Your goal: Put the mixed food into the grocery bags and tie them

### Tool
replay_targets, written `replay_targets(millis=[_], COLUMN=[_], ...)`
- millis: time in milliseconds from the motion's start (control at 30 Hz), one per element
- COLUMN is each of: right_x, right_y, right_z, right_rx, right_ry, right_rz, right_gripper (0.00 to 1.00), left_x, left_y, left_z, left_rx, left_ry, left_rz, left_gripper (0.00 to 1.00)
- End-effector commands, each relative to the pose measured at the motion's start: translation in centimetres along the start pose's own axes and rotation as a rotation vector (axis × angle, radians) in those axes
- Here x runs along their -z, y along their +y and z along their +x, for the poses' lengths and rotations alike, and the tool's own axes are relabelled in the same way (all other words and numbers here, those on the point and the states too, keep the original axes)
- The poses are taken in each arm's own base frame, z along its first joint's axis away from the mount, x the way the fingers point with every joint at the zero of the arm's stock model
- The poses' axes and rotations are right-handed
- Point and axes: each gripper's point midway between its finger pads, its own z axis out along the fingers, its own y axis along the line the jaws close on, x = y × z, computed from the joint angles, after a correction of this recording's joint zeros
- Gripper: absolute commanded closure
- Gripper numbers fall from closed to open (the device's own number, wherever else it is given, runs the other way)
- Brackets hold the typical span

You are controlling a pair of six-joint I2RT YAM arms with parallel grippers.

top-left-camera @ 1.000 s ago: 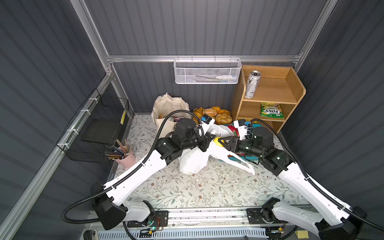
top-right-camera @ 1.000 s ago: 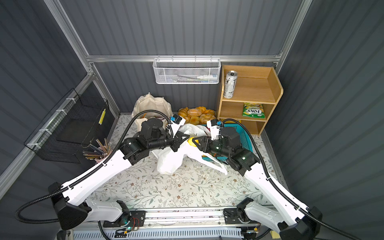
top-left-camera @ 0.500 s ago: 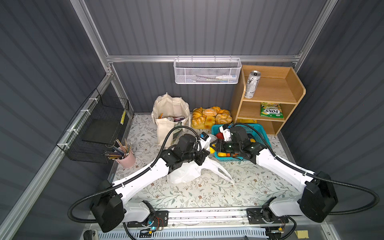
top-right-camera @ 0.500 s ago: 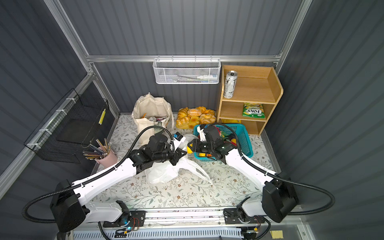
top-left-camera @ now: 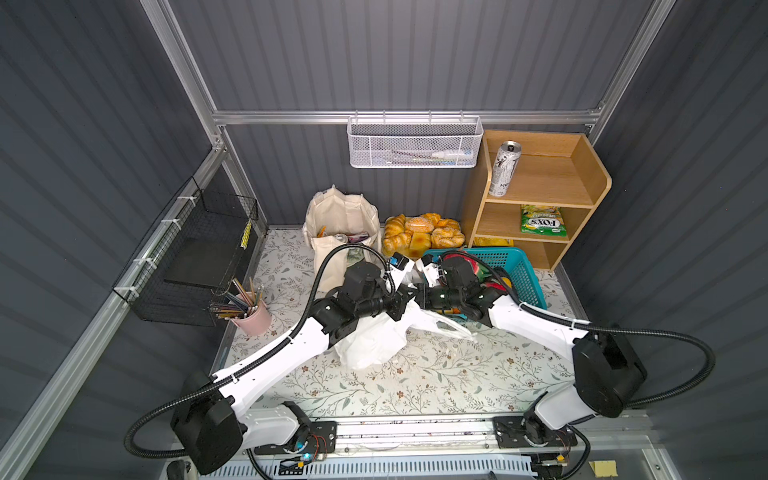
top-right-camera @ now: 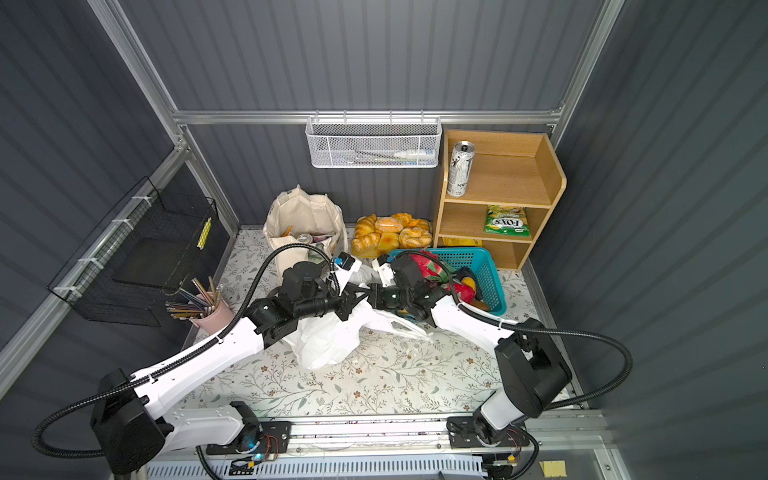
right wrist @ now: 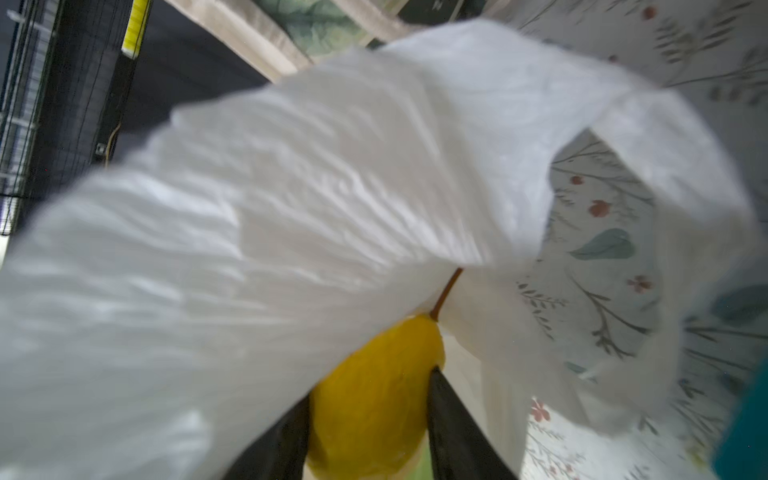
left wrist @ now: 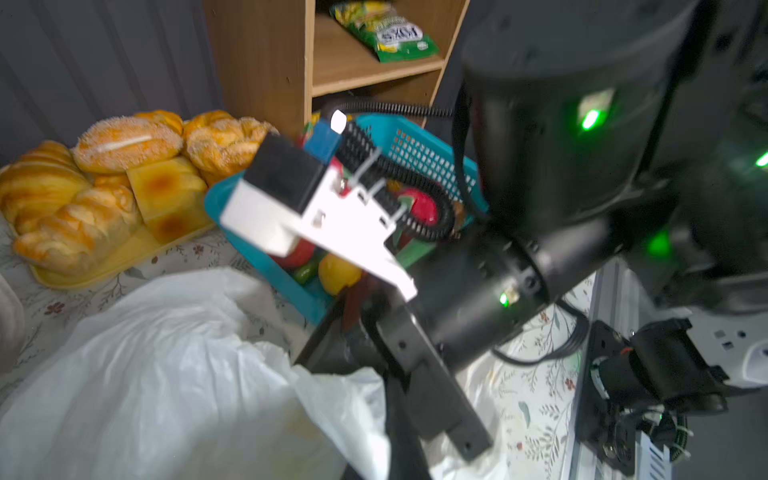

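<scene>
Right now my right gripper (right wrist: 371, 384) has its two black fingers pressed on a yellow fruit (right wrist: 365, 419) with a little brown stem. The fruit sits right at the mouth of the white plastic bag (top-left-camera: 374, 340), but a floppy fold of the bag hangs over it. My left gripper (top-left-camera: 409, 297) is squeezed tight. It looks like it is pinching the top edge of that bag to hold it up.

I think a few things could go wrong. If I let go too soon, the fruit could hit the fold, miss the hole and roll off on the flowery mat (top-left-camera: 415, 386). The bag is thin, so it could slip out of the left pinch, or rip if I tug. My two grippers are almost touching, so they could bump.

The blue basket (top-left-camera: 519, 270) with more fruit is just behind my right arm. The cream tote (top-left-camera: 340, 216) stands at the back, beside the tray of bread (top-left-camera: 419, 232). The drink can (top-left-camera: 503, 168) and the green FOX'S pouch (top-left-camera: 540, 220) wait on the wooden shelf (top-left-camera: 582, 174), well apart from both bags.
</scene>
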Motion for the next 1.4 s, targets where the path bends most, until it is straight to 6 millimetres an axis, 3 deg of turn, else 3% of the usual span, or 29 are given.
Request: replay_targets(millis=[0,333,633,700,833,933,1033,1367], right_x=[-0.9,1.2,7.0,5.5,1.5,1.6,3.3,8.5], right_y=[3.4,2.0,6.9,6.1,1.3,-2.5,-4.3,-2.0], right_z=[0.5,-0.8,-2.7,-3.0,-3.0,-3.6,-4.5,-5.0], right_rx=[0.026,0.050,0.149,0.134,0.025,-0.010,-0.025,0.060], right_ry=[0.039,-0.045,-0.181,-0.169,-0.162,-0.209,-0.250,-0.255], right_rz=[-0.224,-0.091,-0.137,-0.130,-0.053,0.073,0.137,0.167], right_gripper=[0.56,0.55,0.55,0.56,0.59,0.60,0.59,0.57], left_x=[0.4,0.4,-1.0,-1.4,-1.5,-0.6,0.0,-0.3], left_y=[-2.0,-1.7,-2.7,-3.0,-3.7,-3.8,-3.6,1.3], left_z=[-1.6,-2.5,-3.8,-4.3,-6.1,-6.7,-6.3,-1.6], left_rx=[-0.001,0.041,0.088,0.098,0.096,0.087,0.095,0.136], left_ry=[-0.061,-0.063,-0.094,-0.110,-0.148,-0.168,-0.172,-0.081], left_rz=[0.121,0.164,0.264,0.296,0.341,0.329,0.309,0.029], left_gripper=[1.00,1.00,1.00,1.00,1.00,1.00,1.00,1.00])
